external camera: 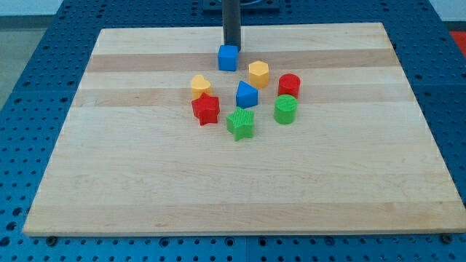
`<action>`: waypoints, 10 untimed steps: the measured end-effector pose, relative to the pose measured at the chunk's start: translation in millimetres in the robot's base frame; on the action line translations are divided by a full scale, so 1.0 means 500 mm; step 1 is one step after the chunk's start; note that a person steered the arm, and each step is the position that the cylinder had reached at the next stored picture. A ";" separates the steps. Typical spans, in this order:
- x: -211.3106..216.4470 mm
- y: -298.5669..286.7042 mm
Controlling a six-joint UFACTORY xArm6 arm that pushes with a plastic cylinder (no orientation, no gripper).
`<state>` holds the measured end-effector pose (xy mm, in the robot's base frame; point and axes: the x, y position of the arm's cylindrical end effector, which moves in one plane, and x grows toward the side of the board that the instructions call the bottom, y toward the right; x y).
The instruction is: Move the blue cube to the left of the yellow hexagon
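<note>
We're seeing the blue cube [228, 57] sitting upright, plain and glossy, just left of the yellow hexagon [258, 73], with my tip [231, 46] touching its top edge; we're running no jaws, just a rod.

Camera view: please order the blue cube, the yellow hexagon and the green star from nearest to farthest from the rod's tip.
My tip is at the view's top.
1. Blue cube: right below the tip, seemingly touching.
2. Yellow hexagon: lower right of the tip.
3. Green star: farthest, toward the view's bottom.

Straight dark grey rod [231, 25]
</note>
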<state>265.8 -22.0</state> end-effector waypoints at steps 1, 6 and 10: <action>0.018 -0.004; 0.058 -0.010; 0.053 -0.066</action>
<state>292.3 -54.8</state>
